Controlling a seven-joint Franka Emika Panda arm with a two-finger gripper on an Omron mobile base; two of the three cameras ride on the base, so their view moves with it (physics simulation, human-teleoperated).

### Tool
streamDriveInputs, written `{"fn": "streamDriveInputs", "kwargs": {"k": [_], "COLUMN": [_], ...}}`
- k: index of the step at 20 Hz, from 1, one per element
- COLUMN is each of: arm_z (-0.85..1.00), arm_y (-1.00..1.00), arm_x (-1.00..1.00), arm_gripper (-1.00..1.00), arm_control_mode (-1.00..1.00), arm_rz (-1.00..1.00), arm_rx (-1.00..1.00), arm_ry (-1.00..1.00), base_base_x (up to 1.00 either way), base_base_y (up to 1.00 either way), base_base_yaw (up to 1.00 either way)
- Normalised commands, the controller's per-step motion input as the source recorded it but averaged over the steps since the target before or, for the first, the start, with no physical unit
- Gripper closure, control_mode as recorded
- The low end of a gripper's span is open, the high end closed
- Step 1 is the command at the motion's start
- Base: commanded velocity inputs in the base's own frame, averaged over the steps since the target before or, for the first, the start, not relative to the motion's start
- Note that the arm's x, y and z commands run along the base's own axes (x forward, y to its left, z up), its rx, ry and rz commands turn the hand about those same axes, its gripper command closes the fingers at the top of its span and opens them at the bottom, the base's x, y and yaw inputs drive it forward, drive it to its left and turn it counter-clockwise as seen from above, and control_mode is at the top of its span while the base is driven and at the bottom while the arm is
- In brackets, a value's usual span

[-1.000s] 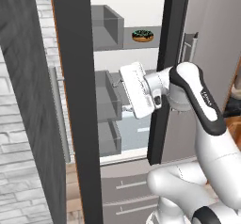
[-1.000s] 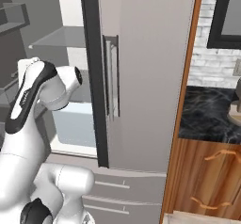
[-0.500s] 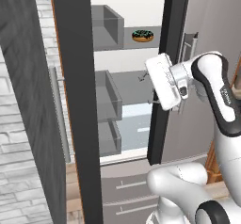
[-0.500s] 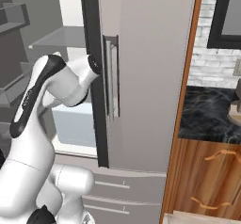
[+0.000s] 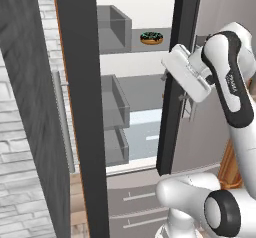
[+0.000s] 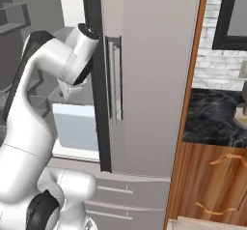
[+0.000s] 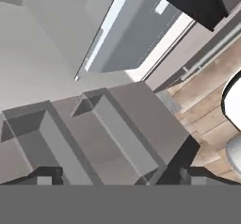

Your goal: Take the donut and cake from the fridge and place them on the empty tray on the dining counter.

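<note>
Left base view: donut [image 5: 151,37] apparently shelved

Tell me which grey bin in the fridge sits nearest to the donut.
The top grey bin: it is on the inside of the open door, left of the donut. The two other bins stack below.

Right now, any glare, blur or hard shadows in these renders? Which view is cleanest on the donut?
Left base view: even flat light, white fridge interior near blown out, donut crisp though small; open gripper sharp. Right base view: soft, slightly blocky, no glare. Hand view: coarse and tilted, grey bins soft-edged, only faint shading.
</note>
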Motion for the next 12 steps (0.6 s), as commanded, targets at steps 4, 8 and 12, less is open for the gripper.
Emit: {"fn": "streamDriveInputs", "kwargs": {"k": [4,8,12], "arm_z": [-0.07,-0.17,-0.19], "arm_y": [-0.53,-0.37,-0.37], "arm_x": [0.00,-0.01,-0.03], "arm_gripper": [-1.00,-1.00,-1.00], "arm_control_mode": [-1.00,-1.00,-1.00], "arm_rz": [0.04,0.02,0.06], "arm_rx": [-0.47,-0.39,-0.32], "arm_ry": [-0.37,-0.35,-0.33], "base_base_x": [0.00,0.00,0.00], "base_base_y": [0.00,0.00,0.00], "base_base_yaw": [0.00,0.00,0.00]}}
